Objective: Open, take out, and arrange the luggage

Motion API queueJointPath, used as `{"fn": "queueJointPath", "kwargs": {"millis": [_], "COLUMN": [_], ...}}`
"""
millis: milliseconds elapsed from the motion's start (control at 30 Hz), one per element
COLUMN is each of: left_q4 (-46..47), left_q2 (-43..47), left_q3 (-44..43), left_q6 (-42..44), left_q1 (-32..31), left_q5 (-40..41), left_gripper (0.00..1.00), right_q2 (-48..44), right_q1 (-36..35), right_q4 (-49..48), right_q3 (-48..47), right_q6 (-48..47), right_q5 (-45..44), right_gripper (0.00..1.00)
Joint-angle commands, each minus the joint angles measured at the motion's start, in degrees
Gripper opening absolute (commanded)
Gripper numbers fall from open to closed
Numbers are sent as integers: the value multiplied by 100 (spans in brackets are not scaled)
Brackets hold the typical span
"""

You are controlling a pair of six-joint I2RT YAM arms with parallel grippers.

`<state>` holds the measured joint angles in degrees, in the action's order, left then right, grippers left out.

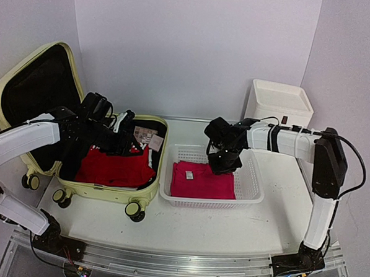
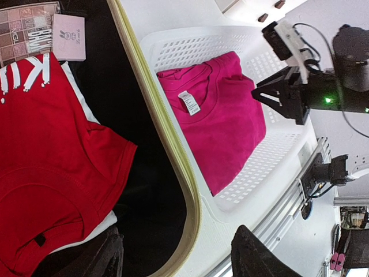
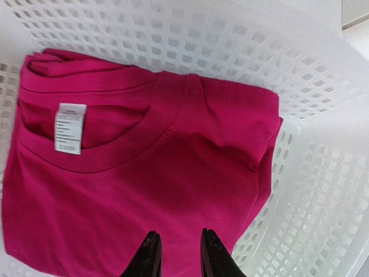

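Pale yellow-green luggage (image 1: pixel 107 193) lies open at the left of the table (image 1: pixel 199 229), lid raised, black-lined, a red shirt (image 1: pixel 112 169) inside. The left fingers (image 1: pixel 124 135) hover spread over its lower half. The right fingers (image 1: pixel 222 165), narrowly parted and empty, hang over the pink shirt (image 1: pixel 202 181) in the basket (image 1: pixel 251 179) beside it.

Plain pale walls (image 1: pixel 196 46) behind and on both sides, meeting in soft corners. White tabletop (image 1: pixel 186 228) below, edged along the near side by an aluminium rail (image 1: pixel 166 261). White boxy cabinet (image 1: pixel 280 103) at the far right, close against the back wall. Soft, even light, faint shadows only.
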<state>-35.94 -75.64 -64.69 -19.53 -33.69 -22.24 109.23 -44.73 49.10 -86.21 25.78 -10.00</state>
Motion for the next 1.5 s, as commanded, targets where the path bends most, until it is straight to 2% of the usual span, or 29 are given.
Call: {"fn": "queueJointPath", "kwargs": {"millis": [0, 167, 300, 467, 633, 700, 800, 867, 1000, 1167, 1233, 1400, 1467], "left_q4": [235, 235, 226, 225, 235, 237, 273, 286, 360, 364, 358, 357, 360], "left_q2": [57, 154, 150, 98, -2, -245, -896, -1481, -2493, -3215, -3464, -3832, -3906], "left_q3": [-117, -45, -18, -56, -127, -275, -792, -1205, -1947, -2464, -2600, -2650, -2644], "left_q6": [-33, -60, -69, -44, -3, 9, -67, -456, -849, -1091, -1166, -1332, -1364], "left_q1": [-27, -32, -32, -32, -100, -440, -1373, -1744, -2031, -2130, -2133, -2133, -2133], "left_q5": [-140, -116, -79, -54, -89, 132, 843, 1204, 1666, 2141, 2171, 2489, 2511], "left_gripper": [64, 65, 65, 65, 65, 67, 73, 73, 70, 70, 70, 64, 63], "right_q2": [502, 768, 729, 601, 588, 587, 382, 141, -137, -429, -568, -499, -349], "right_q1": [104, 312, 316, 316, 311, 308, 307, 307, 311, 320, 345, 610, 715], "right_q4": [-29, -59, 671, 920, 1193, 1183, 840, 596, 365, 223, 137, 26, 5], "right_q3": [232, 628, 749, 983, 697, 592, 669, 803, 1008, 1101, 1104, 988, 927], "right_q6": [-93, 27, 414, 733, 903, 840, 688, 548, 308, 44, -93, -188, -186], "right_q5": [-97, -152, -1171, -1713, -1987, -1799, -1287, -1114, -986, -814, -715, -566, -525], "right_gripper": [25, 24, 22, 23, 22, 23, 24, 24, 26, 27, 33, 59, 62]}}
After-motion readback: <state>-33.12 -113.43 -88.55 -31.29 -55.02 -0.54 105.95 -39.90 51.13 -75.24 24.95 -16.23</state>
